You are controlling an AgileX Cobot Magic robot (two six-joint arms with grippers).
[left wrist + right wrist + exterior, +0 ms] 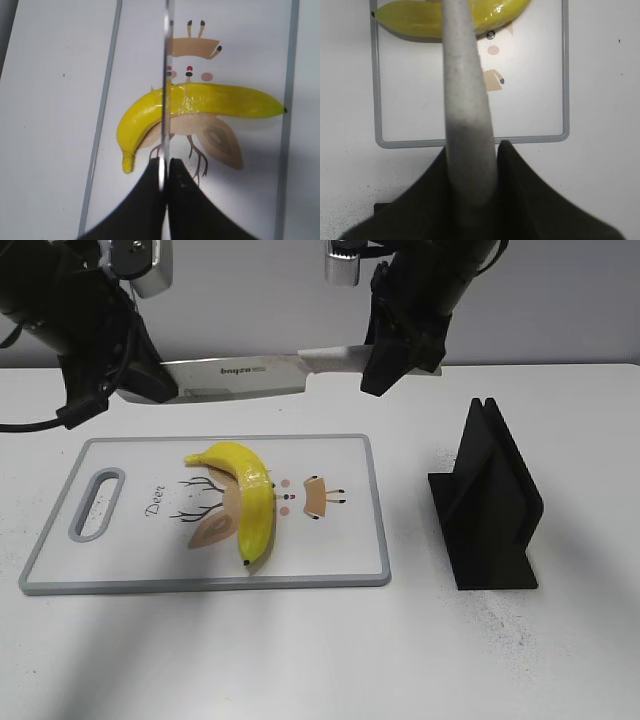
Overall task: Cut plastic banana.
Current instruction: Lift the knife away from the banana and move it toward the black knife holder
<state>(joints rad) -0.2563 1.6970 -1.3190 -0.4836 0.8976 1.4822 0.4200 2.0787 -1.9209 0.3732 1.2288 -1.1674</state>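
Plastic banana partly hidden behind knife blade.

table: white | cutting board: left-centre, flat | black stand: right, apart

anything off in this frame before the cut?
One oddity: the knife is clamped at both ends, blade tip in the left pincer, handle in the right pincer. The plastic banana lies intact on the cutting board.

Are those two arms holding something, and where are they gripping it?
A steel-bladed kitchen knife: the left gripper pinches the blade's tip end, the right gripper its handle end.
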